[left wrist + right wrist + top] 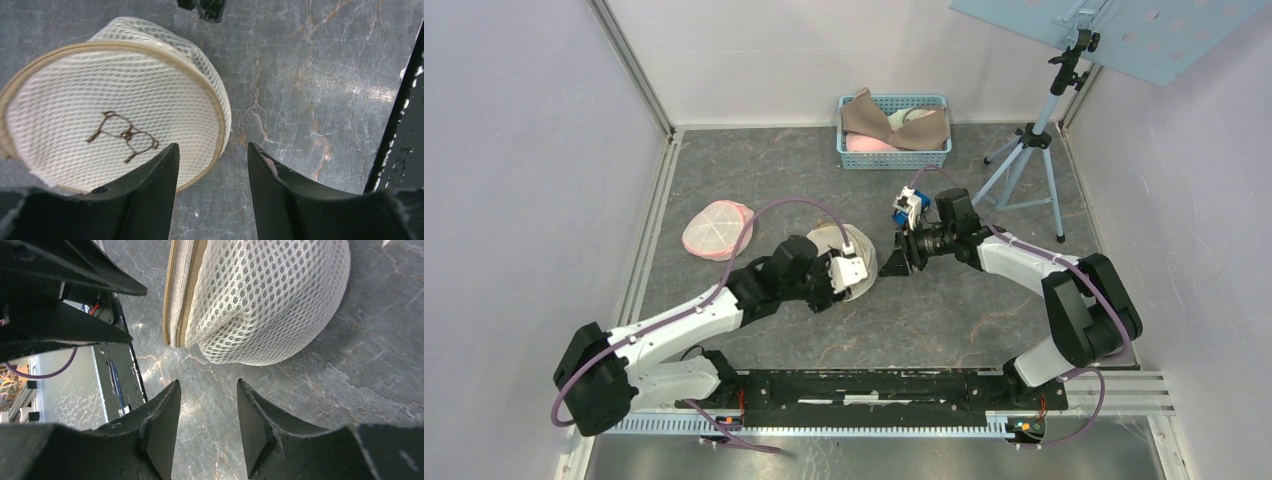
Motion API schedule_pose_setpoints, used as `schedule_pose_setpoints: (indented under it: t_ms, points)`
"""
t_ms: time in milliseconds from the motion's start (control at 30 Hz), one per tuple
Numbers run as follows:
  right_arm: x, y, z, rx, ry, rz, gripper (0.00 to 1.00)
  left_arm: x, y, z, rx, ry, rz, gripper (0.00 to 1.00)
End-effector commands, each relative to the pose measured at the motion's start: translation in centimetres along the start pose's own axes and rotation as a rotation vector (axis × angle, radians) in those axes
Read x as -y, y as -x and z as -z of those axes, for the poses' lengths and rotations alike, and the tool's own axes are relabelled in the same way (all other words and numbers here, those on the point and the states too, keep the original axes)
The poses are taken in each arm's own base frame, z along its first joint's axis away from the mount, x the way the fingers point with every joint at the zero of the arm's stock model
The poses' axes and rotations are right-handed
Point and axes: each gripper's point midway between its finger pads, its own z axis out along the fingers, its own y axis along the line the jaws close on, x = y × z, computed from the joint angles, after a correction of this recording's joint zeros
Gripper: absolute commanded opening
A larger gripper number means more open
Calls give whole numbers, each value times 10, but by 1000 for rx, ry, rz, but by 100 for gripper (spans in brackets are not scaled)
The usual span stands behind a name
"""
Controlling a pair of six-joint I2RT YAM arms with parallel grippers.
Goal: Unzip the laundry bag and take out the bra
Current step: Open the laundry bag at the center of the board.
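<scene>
A round white mesh laundry bag with a tan rim lies on the grey mat, mostly hidden under my left wrist in the top view. In the left wrist view the bag shows a flat mesh face with a brown stitched figure. My left gripper is open, its left finger over the bag's rim. In the right wrist view the bag lies just beyond my open, empty right gripper, with its tan seam on the left. The right gripper sits just right of the bag. The bra inside is hidden.
A second pink-and-white mesh bag lies at the left. A blue basket with bras stands at the back. A tripod stands at the back right. White walls enclose the mat. The arms' base rail is at the front.
</scene>
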Motion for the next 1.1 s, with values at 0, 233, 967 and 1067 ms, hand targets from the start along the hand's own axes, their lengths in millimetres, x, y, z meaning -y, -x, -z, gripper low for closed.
schedule_pose_setpoints:
  t_ms: [0, 233, 967, 1067]
  points:
    - [-2, 0, -11, 14, 17, 19, 51, -5, 2, -14, -49, 67, -95, 58]
    - [8, -11, -25, -5, -13, -4, 52, 3, 10, -36, -34, 78, -173, 58]
    - [41, -11, -39, -20, -145, -41, 51, -12, 32, -17, -10, 176, -145, 2]
    - [43, -8, -39, -16, -152, -34, 50, -5, 44, -10, 20, 134, -99, 2]
